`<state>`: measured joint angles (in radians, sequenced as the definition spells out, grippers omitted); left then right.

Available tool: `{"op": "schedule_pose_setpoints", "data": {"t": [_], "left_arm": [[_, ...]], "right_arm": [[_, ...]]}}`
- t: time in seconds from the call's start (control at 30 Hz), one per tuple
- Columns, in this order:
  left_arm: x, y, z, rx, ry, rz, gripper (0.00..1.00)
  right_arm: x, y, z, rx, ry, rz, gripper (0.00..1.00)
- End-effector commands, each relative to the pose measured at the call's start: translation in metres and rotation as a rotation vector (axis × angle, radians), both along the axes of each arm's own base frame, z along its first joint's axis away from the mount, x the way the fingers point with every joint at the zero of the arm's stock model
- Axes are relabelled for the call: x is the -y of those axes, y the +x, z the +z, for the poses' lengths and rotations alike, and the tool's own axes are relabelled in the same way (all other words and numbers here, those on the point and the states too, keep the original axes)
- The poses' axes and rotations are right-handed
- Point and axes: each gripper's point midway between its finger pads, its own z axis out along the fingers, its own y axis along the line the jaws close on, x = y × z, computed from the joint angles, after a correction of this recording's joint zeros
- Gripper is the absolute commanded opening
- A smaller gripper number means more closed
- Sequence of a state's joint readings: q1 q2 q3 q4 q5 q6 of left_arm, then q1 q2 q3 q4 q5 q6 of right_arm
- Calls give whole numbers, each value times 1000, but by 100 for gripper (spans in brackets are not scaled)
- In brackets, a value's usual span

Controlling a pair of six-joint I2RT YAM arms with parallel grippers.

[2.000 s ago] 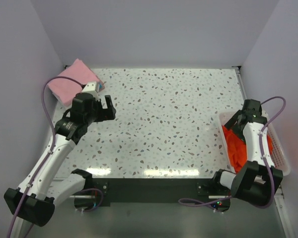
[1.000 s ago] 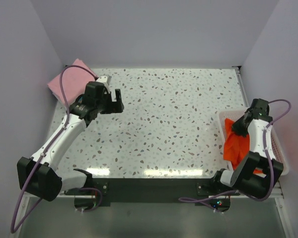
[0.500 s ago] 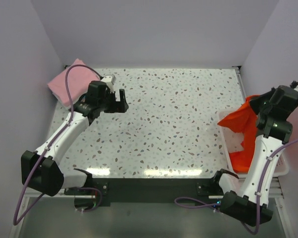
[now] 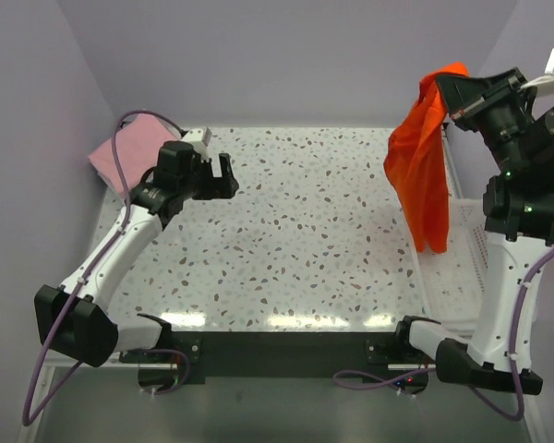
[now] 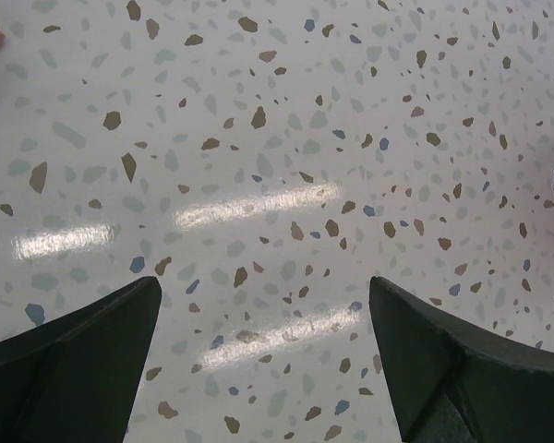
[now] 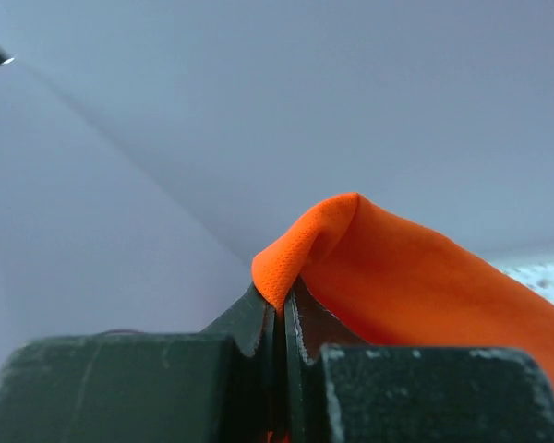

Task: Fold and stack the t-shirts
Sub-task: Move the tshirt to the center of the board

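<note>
Item, far left: pink t-shirt (image 4: 127, 148), folded to a flat rectangle, lying at the back-left corner of the table (image 4: 305, 240) against the side wall; a sliver of its pink edge shows at the upper-left corner of the left wrist view. Item: purple cable (image 4: 120, 137), looping from the left arm across the pink t-shirt. Item: left gripper (image 4: 217, 178), just right of the pink t-shirt and apart from it, held over bare speckled tabletop; its two dark fingers (image 5: 78, 355) are spread wide with nothing between them, only terrazzo surface and light glare showing in the gap. Item, centre: table, white with brown, grey and blue flecks, bare across its middle. Item, right: orange-red t-shirt (image 4: 423, 175), unfolded, lifted high at the back-right and hanging down in a long loose drape from one bunched fold; its lower end shows over the table's right edge; whether it touches anything there cannot be told. Item: right gripper (image 4: 448, 90), raised above the right side, its fingers pressed together and pinching that fold of orange-red cloth (image 6: 415, 277), which pokes up beyond the fingertips (image 6: 258, 318). Item, far right: white mesh basket (image 4: 475, 251), along the table's right edge, beneath the raised arm.
</note>
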<state>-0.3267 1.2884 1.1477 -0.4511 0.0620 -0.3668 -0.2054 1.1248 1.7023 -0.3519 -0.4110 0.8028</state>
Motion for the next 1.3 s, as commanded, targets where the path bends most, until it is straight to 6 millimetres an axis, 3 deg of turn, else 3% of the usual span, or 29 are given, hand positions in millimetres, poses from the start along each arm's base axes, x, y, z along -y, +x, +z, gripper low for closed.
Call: {"op": "schedule_pose_setpoints", "data": {"t": [0.0,0.03,0.1,0.13,0.17,0.2,0.23,0.4,0.5,0.53,0.6,0.63,0.67,0.7,0.77,0.8,0.83,0.93,1.1,1.27], "left_arm": [[-4,1,28,44,-36,36,100],[-4,0,30,47,-44,43,100],[-4,-3,36,69,-73,53,100],[-4,-4,37,73,-82,57,100],[-5,-5,43,91,-98,65,100],[-6,-6,40,87,-97,73,100],[-7,-7,42,91,-100,83,100],[-23,-14,45,107,-91,162,100],[-35,-20,46,119,-81,222,100],[-38,-21,44,116,-76,240,100],[-48,-28,43,106,-71,291,100],[-51,-31,45,105,-70,306,100],[-54,-38,44,93,-66,316,100],[-59,-41,44,93,-55,341,100],[-67,-52,34,59,-30,369,99],[-69,-55,30,48,-19,378,99],[-69,-59,23,26,-10,376,98],[-57,-71,-6,-58,-3,351,96],[-26,-81,-50,-169,-31,306,96],[-13,-82,-82,-245,11,284,96]], "right_arm": [[-50,-25,77,250,-26,212,0],[-70,-42,98,304,-41,286,0],[-90,-28,103,312,-55,362,0],[-106,-42,121,369,-62,424,0],[-113,-44,127,386,-62,454,0],[-122,-25,122,365,-57,481,0],[-134,-40,138,415,-58,526,0],[-170,-37,142,430,-28,688,0],[-181,-11,106,326,-34,728,0],[-186,7,73,261,-68,730,0],[-189,28,25,157,-108,721,0],[-188,56,-36,1,-124,687,8],[-181,67,-68,-48,-187,635,13],[-167,89,-131,-207,-184,568,22],[-151,100,-187,-330,-162,523,46],[-137,103,-233,-438,-144,495,68],[-132,102,-253,-473,-175,490,75],[-116,87,-299,-588,-323,464,83],[-103,62,-322,-633,-401,419,84],[-113,42,-351,-713,-381,476,83]]}}
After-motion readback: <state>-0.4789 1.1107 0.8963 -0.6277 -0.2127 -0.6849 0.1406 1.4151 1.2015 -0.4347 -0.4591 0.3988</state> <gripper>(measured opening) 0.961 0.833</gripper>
